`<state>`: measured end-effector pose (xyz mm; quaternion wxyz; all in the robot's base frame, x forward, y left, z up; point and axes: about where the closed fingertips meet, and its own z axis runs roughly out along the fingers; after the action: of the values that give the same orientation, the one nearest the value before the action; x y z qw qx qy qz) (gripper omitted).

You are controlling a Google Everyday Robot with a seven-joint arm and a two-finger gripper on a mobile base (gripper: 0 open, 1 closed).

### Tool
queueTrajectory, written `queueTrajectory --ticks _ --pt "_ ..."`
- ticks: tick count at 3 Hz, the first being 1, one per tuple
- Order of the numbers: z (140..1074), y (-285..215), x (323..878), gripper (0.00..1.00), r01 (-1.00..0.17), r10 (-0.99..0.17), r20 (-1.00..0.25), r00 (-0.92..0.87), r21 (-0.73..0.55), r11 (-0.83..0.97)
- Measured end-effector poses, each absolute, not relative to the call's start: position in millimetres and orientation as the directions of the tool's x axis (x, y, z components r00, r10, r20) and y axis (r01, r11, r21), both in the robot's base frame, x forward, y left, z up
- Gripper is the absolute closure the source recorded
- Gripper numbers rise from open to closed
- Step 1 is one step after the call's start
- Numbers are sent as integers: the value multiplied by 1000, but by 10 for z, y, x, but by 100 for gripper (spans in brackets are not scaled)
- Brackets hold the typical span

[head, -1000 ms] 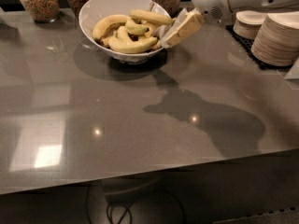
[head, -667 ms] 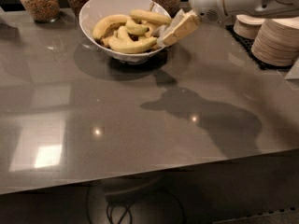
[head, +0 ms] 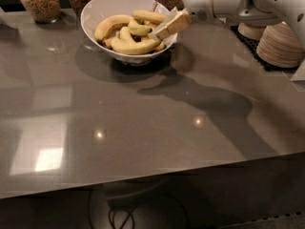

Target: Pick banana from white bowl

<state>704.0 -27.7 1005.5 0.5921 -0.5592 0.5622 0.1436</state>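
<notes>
The white bowl (head: pixel 97 8) stands at the back of the grey table and holds several yellow bananas. A long, nearly straight banana (head: pixel 145 16) with a thin stem lies on top at the bowl's right side. More curved bananas (head: pixel 133 46) lie under and beside it. My gripper (head: pixel 164 27) reaches in from the right over the bowl's right rim. Its tip is just in front of the straight banana's right part and above the curved ones. The white arm (head: pixel 224 1) runs off to the upper right.
Glass jars of grain (head: pixel 40 1) stand behind the bowl. Stacks of pale dishes (head: pixel 281 44) sit on a black mat at the right. The table's front edge (head: pixel 152 173) runs across the lower part, with cables on the floor below it.
My gripper has moved left and a little farther back, from beside the bowl's right rim to over the bananas. The bowl and bananas have not moved.
</notes>
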Motion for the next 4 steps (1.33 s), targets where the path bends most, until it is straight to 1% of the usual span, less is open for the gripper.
queueTrajectory --ticks 1,2,3,4 --pt "10033 -243 7233 19 -801 -439 -836 330 -494 339" --pt "9972 -224 7393 43 -807 -429 -842 328 -485 336" --pt "9913 -190 7496 52 -814 -422 -846 326 -478 330" --pt "9881 -170 7551 52 -817 -418 -848 325 -474 327"
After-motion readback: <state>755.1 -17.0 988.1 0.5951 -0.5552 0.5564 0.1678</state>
